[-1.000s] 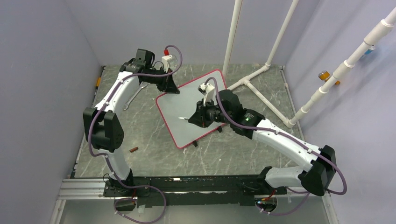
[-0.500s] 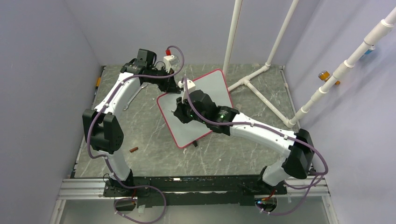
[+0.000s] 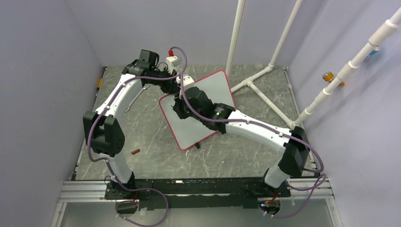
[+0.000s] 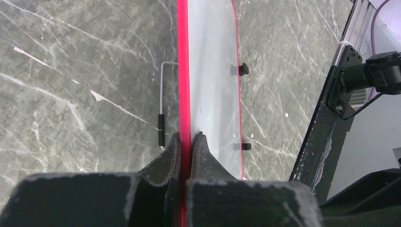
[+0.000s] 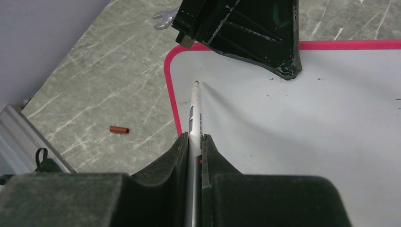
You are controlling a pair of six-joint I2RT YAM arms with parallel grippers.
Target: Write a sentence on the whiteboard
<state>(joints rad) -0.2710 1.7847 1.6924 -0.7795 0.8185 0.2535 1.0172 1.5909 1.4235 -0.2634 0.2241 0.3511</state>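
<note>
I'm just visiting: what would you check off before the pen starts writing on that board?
1. Left gripper clamped on the whiteboard frame: ok.
2. Right gripper shut on the pen: ok.
3. Pen uncapped, tip over the whiteboard near its corner: ok.
4. Tip touching the surface: cannot tell.
5. Surface around the tip blank: ok.
6. Small brown piece lies on the table, off the whiteboard: ok.

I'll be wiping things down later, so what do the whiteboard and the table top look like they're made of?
Whiteboard: smooth pale grey-white face with a soft sheen, probably a coated or melamine-type panel. Its thin red-pink frame looks like glossy moulded plastic, uniform in colour. Table top: matte grey-green with white veins, marble-patterned; real stone or printed laminate, I can't tell.
</note>
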